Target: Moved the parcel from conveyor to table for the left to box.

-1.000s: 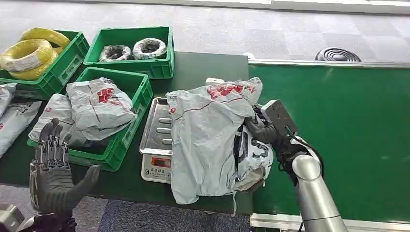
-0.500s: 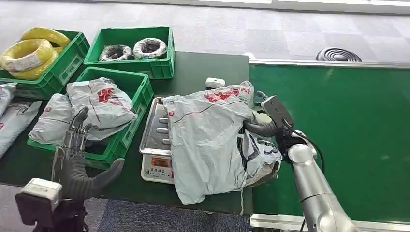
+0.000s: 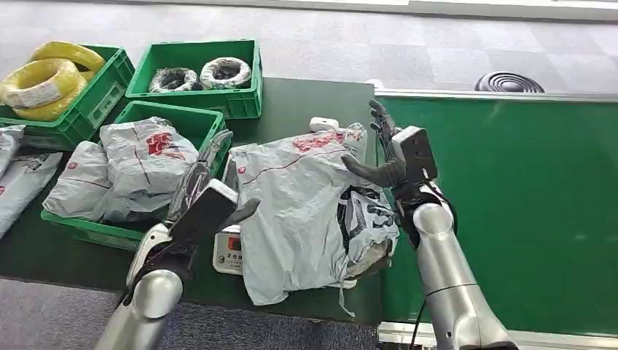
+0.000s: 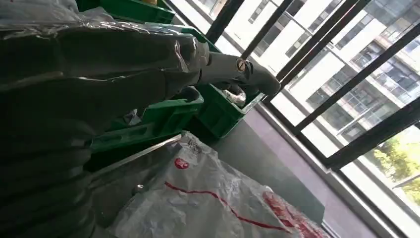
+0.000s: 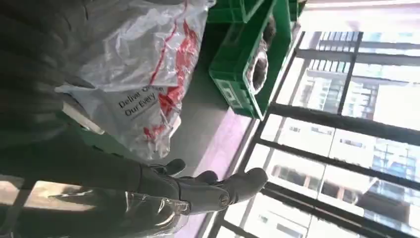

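The grey plastic parcel [image 3: 299,211] with red print lies crumpled over the weighing scale [image 3: 232,257], at the table's near edge beside the conveyor. My right hand [image 3: 380,149] is raised at the parcel's right edge, fingers spread and holding nothing. My left hand [image 3: 208,182] reaches in at the parcel's left side above the scale, fingers stretched out and empty. The left wrist view shows the parcel [image 4: 198,208] below my left hand's fingers [image 4: 233,69]. In the right wrist view the parcel [image 5: 143,64] lies apart from my open right hand [image 5: 218,188].
A green crate [image 3: 204,127] with other grey parcels stands left of the scale. Two more crates hold black coils [image 3: 197,73] and yellow coils [image 3: 51,84]. A small white device [image 3: 323,124] lies behind the parcel. The green conveyor [image 3: 510,204] runs along the right.
My right hand let go of the parcel and lifted with fingers spread. My left arm moved across to the parcel's left side. The parcel settled a little leftward.
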